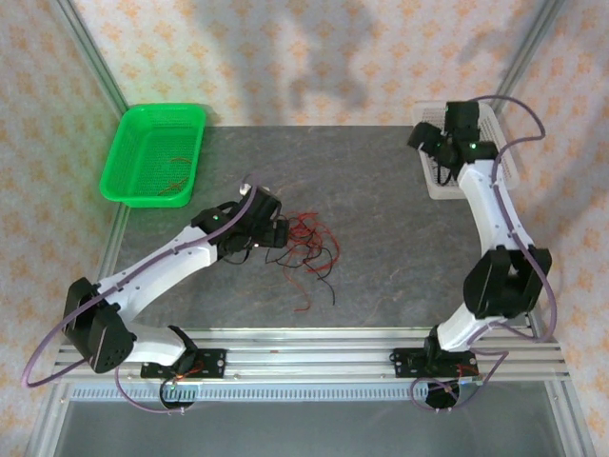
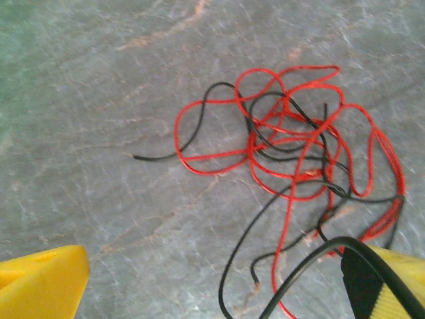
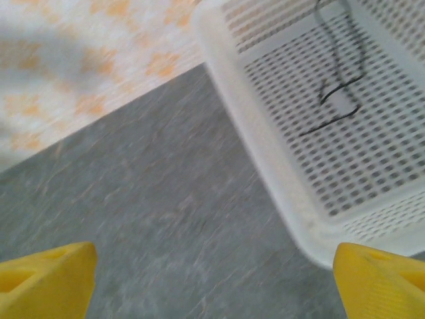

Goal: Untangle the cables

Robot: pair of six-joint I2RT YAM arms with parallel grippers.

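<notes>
The left claw [image 2: 216,282] hangs jaws apart, the tangled cables [image 2: 292,156] on the table [image 2: 99,100] just ahead of it. The right claw [image 3: 212,276], also spread, hovers beside a basket [image 3: 279,179].

On my overhead feed, a green plastic basket [image 1: 119,162] sits at the far left corner of the grey, stone-patterned table [image 1: 381,248]. My right wrist feed gives me a white perforated basket [image 3: 265,153] resting on that tabletop, near the backdrop. Behind it all stands a wall with a pale orange floral print [image 1: 285,57], with a metal post [image 1: 90,52] leaning in at each corner. A slotted aluminium rail [image 1: 314,350] runs along the near edge.
</notes>
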